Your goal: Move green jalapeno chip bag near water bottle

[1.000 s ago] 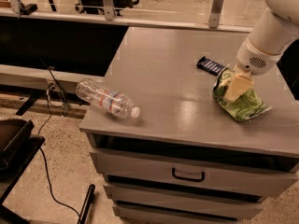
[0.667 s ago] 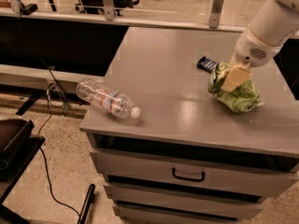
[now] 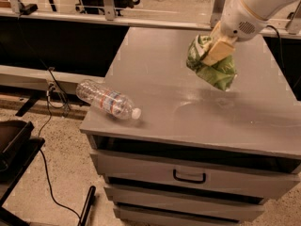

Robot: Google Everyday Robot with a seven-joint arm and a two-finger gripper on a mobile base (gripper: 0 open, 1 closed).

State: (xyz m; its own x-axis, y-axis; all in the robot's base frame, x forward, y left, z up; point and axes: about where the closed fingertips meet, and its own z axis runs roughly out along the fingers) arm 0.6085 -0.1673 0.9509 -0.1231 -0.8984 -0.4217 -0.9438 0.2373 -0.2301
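The green jalapeno chip bag (image 3: 212,66) is a crumpled bright-green foil bag hanging in the air above the grey cabinet top (image 3: 155,65), right of centre. My gripper (image 3: 215,52) is shut on the bag's upper part, with a tan finger (image 3: 218,51) pressed against it. The white arm comes in from the upper right. The water bottle (image 3: 107,99) is clear with a white cap and a white-blue-red label. It lies on its side at the cabinet's front left corner, cap pointing right, well left of the bag.
The cabinet has drawers below with a dark handle (image 3: 189,176). A black cable (image 3: 47,126) runs over the speckled floor at left, beside a dark object (image 3: 13,145). Metal rails (image 3: 61,15) run along the back.
The bag has been lifted off the cabinet top and carried left and back in the gripper. The dark-blue wrapper seen earlier behind it no longer shows. The bottle has not moved.
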